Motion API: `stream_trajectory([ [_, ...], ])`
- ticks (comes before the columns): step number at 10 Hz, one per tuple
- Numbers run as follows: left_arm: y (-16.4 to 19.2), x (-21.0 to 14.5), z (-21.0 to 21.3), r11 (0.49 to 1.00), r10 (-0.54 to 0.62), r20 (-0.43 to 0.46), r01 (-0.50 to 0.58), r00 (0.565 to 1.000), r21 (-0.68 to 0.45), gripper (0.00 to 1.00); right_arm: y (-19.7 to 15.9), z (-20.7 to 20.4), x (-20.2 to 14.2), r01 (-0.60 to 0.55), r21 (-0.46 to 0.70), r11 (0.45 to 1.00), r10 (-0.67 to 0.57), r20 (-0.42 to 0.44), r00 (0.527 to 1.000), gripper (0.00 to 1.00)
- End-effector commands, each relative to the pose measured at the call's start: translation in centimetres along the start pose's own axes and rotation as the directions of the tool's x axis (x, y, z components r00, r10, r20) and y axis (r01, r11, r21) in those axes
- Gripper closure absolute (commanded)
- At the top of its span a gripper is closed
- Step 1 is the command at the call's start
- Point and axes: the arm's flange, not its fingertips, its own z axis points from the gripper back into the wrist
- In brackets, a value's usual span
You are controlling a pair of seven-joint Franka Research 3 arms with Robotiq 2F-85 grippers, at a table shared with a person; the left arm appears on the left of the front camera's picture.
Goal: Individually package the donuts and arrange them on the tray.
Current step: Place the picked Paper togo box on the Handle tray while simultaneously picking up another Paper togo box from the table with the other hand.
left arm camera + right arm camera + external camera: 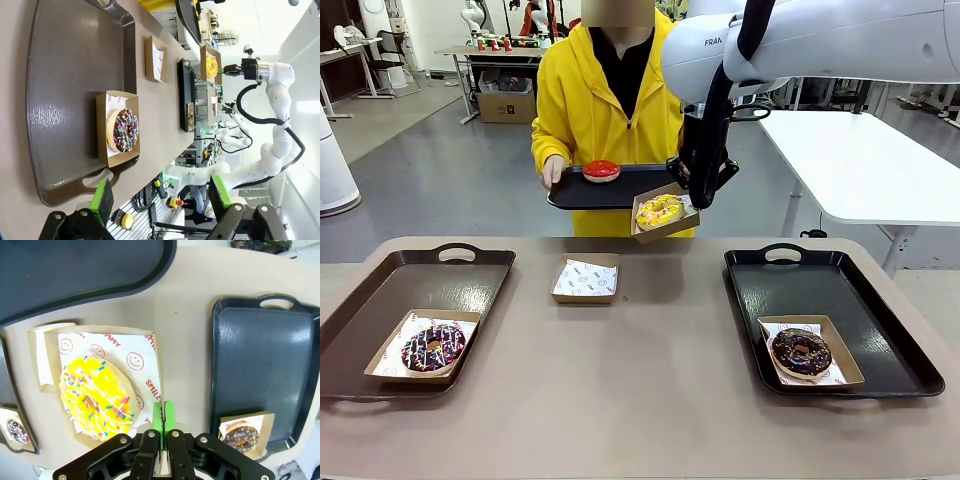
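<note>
Right claw [162, 408] was clamped on the box [42, 360] of the yellow donut [95, 397], upper centre; left claw [160, 186] stood apart.

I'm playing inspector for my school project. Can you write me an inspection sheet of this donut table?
Surface: tan table carrying a left tray and a right tray.
Job's things: sprinkled chocolate donut boxed on the left tray; dark chocolate donut boxed on the right tray; yellow donut in the yellow donut's box, held in the air; red donut unboxed on a black tray the person holds.
Clutter: one empty box between the trays.
End effectors: left end effector open beside the left tray; right end effector shut on the yellow donut's box.
Cables: black cable along the right arm.
Surroundings: white table beyond.
</note>
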Motion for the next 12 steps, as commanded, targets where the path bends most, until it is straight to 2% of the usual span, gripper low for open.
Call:
stream_trajectory([
  [1, 0.0, 0.0, 0.0, 1.0, 0.0, 0.0, 0.0, 1.0, 0.0, 0.0, 0.0, 0.0, 0.0, 0.0, 0.0, 1.0, 0.0, 0.0, 1.0, 0.99],
  [4, -6.8, 2.4, -1.9, 0.99, -0.077, -0.052, 0.083, 0.996, 0.115, 0.0, -7.9, 0.1, -1.9, -0.001, 0.065, 0.998, 0.002, -0.01, 1.0, 0.99],
  [5, -9.4, 3.9, -3.0, 0.985, -0.095, -0.04, 0.1, 0.995, 0.143, 0.0, -10.3, -0.6, -2.2, -0.029, 0.071, 0.997, 0.031, -0.025, 0.999, 0.99],
  [6, -12.1, 4.9, -4.2, 0.977, -0.119, -0.038, 0.124, 0.992, 0.173, 0.0, -12.9, -1.4, -2.2, -0.071, 0.089, 0.993, 0.073, -0.015, 0.997, 0.99],
  [8, -17.2, 5.8, -8.2, 0.948, -0.19, -0.059, 0.199, 0.98, 0.249, 0.0, -17.5, -3.3, -2.1, -0.081, 0.132, 0.988, 0.08, 0.013, 0.997, 0.99],
  [10, -20.5, 6.1, -13.5, 0.893, -0.212, -0.123, 0.244, 0.969, 0.378, 0.0, -19.9, -4.2, -2.0, -0.021, 0.112, 0.993, 0.019, 0.021, 1.0, 0.99],
  [12, -22.4, 6.7, -19.9, 0.813, -0.234, -0.161, 0.284, 0.959, 0.508, 0.0, -21.2, -4.7, -2.3, 0.01, 0.104, 0.995, -0.012, 0.019, 1.0, 0.99],
])
